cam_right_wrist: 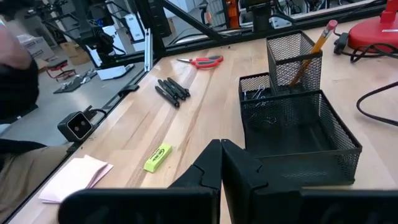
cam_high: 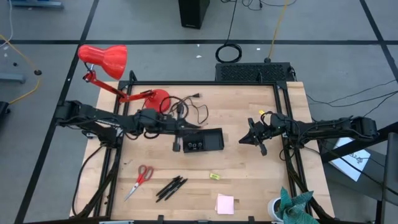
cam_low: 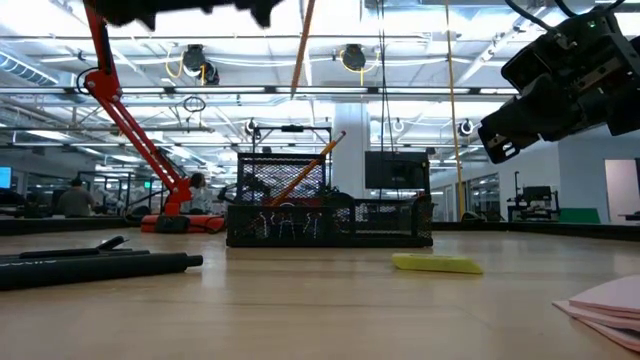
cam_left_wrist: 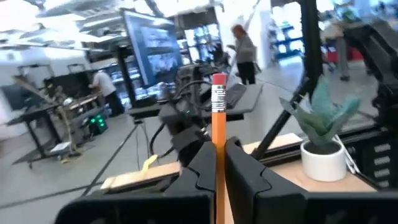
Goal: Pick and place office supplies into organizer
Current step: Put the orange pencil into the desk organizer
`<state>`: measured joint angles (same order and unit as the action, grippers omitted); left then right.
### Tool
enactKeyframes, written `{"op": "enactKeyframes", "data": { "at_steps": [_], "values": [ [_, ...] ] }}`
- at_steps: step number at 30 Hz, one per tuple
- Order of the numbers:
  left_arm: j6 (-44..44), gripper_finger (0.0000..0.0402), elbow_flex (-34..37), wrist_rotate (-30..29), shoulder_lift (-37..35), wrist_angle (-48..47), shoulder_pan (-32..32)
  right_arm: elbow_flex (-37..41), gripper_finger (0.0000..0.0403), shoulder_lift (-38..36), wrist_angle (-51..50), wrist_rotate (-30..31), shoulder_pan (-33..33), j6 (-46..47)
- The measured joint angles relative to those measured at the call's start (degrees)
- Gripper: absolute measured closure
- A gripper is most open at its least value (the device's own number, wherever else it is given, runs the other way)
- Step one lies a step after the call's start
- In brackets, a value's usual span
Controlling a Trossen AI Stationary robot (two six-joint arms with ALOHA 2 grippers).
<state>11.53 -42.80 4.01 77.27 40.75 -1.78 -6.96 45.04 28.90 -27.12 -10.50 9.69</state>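
My left gripper (cam_left_wrist: 219,148) is shut on an orange pencil (cam_left_wrist: 219,118) high above the left part of the organizer (cam_high: 200,140), a black mesh tray. In the low view the pencil's lower part (cam_low: 300,45) hangs above the organizer (cam_low: 330,215). A second pencil (cam_right_wrist: 314,50) leans in the organizer's tall cup, and binder clips (cam_right_wrist: 255,94) lie in a low compartment. Red-handled scissors (cam_high: 142,180), dark pens (cam_high: 171,186), a yellow item (cam_high: 214,177) and a pink pad (cam_high: 225,203) lie flat on the table nearer its front edge. My right gripper (cam_right_wrist: 221,163) waits shut and empty, right of the organizer. My left gripper pinches the pencil's shaft (cam_left_wrist: 219,140) between its two fingers, some way below the pink eraser (cam_left_wrist: 219,79). The fingers come about level from the table's left and lie across the pencil. The pencil stands nearly upright, eraser up, lifted clear of table and organizer.
A red desk lamp (cam_high: 102,59) stands on its base (cam_high: 158,99) at the far left, its black cord (cam_high: 194,112) looping behind the organizer. A potted plant (cam_high: 292,205) sits at the near right corner. Bare wood shows between the organizer and the items at the front.
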Motion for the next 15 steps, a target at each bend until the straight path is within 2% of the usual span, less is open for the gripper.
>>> {"op": "enactKeyframes", "data": {
  "at_steps": [3,6,10,15],
  "values": [
    [-5.41,0.0396,3.24,-0.13,0.01,0.58,2.07,0.0,0.0403,0.0,0.11,0.12,0.15,0.66],
    [-9.0,0.0396,3.13,-0.23,-0.14,-1.89,3.9,0.0,0.0403,0.0,0.3,0.23,0.13,1.36],
    [-9.79,0.0388,2.9,-1.34,-0.02,-6.06,5.6,0.0,0.0403,0.0,0.42,0.33,0.13,1.39],
    [-9.68,0.0397,2.84,-1.65,-0.07,-7.29,6.49,0.0,0.0403,0.0,1.6,2.76,0.11,1.05]
  ]
}}
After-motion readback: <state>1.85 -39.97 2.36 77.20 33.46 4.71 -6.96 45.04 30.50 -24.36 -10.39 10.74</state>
